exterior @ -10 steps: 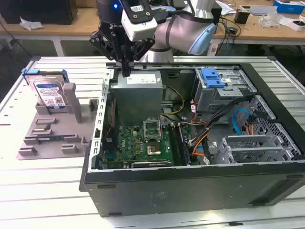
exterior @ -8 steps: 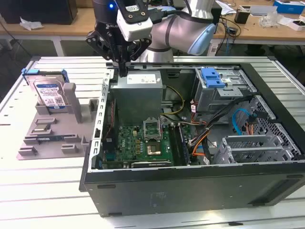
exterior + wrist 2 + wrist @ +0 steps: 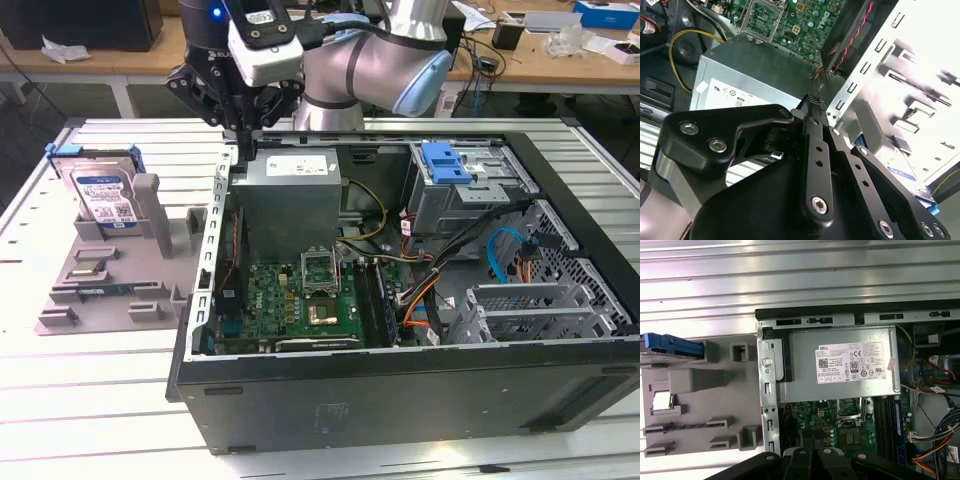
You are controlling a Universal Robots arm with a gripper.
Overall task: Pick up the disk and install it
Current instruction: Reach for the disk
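Two fingers (image 3: 816,150) pressed together with nothing between them, so the gripper (image 3: 246,140) is empty. It hangs tip-down over the wall of one open computer case (image 3: 400,385) on the stand's side, just beside one grey power supply (image 3: 290,198). Cannot tell if it touches the wall. One disk (image 3: 103,192) stands upright on edge in one grey stand (image 3: 110,285), outside the case on the exterior view's left, well apart from the gripper. In the first wrist view the disk (image 3: 671,345) sits at the stand's end. One blue latch (image 3: 445,162) tops one drive cage (image 3: 470,200) inside the case. Everything rests on one slatted table (image 3: 95,400).
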